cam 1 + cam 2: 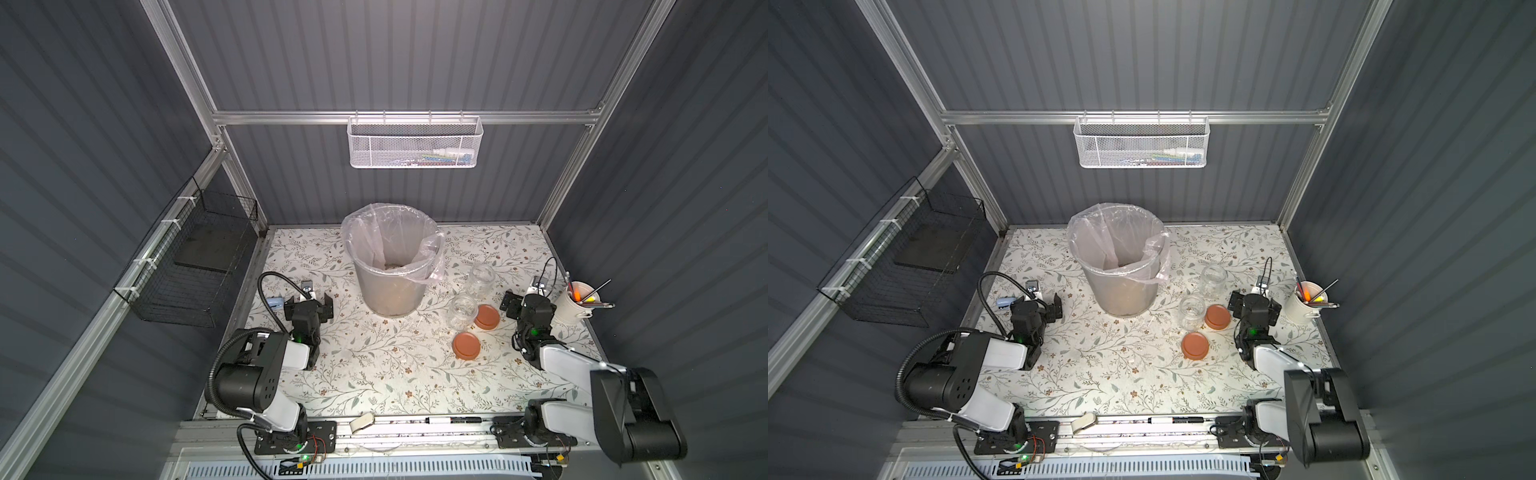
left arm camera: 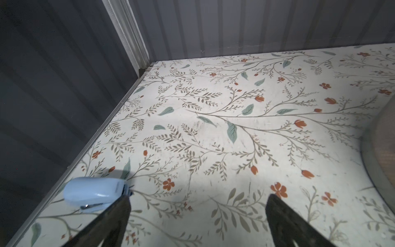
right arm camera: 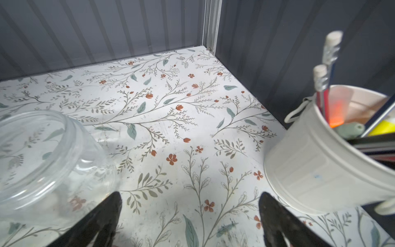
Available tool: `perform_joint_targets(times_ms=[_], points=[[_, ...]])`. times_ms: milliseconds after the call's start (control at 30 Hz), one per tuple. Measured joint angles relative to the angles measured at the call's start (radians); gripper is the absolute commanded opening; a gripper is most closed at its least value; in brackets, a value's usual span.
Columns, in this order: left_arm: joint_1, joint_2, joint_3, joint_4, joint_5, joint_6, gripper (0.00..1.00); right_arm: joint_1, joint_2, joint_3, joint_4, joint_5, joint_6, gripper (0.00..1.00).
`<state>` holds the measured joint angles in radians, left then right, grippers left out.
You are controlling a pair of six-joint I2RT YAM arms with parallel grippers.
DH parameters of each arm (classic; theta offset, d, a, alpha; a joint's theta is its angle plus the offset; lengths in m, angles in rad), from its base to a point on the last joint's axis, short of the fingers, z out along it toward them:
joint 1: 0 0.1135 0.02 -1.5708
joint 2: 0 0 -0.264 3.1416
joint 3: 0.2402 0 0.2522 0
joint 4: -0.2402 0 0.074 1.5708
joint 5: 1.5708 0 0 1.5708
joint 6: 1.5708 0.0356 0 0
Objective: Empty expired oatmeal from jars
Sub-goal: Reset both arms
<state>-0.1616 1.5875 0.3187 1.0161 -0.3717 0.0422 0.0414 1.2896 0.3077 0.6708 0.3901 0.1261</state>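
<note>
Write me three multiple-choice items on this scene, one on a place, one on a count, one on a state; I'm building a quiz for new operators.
1. Where do the two jars stand?
A. on the table between the bin and the pen cup
B. inside the bin
C. stacked one on the other

2. How many orange lids lie on the table?
A. one
B. two
C. four

3. How is the right gripper?
A. shut on a jar
B. shut on a lid
C. open, holding nothing

1 A: both top views show them upright between the two.
2 B: two lids lie flat near the nearer jar.
3 C: the right wrist view shows its fingers spread over bare table.
</note>
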Motion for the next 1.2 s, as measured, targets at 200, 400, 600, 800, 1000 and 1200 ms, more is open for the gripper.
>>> perform_joint_targets(times_ms=[200,400,600,800,1000,1200], points=[[0.006,0.129,0.006,0.114,0.031,0.007,1.0,-0.03,0.103,-0.001,0.178,-0.055,-0.033,0.99],[0.007,0.13,0.069,0.044,0.036,0.007,1.0,-0.041,0.171,-0.003,0.295,-0.13,-0.052,0.99],[0.04,0.13,0.134,-0.032,0.048,-0.004,1.0,-0.052,0.174,-0.004,0.33,-0.148,-0.051,0.99],[0.045,0.13,0.134,-0.071,0.052,-0.012,1.0,-0.052,0.174,-0.004,0.342,-0.156,-0.052,0.99],[0.045,0.13,0.134,-0.076,0.052,-0.012,1.0,-0.052,0.174,-0.004,0.354,-0.158,-0.052,0.99],[0.045,0.13,0.134,-0.076,0.052,-0.012,1.0,-0.056,0.174,-0.004,0.352,-0.162,-0.051,0.99]])
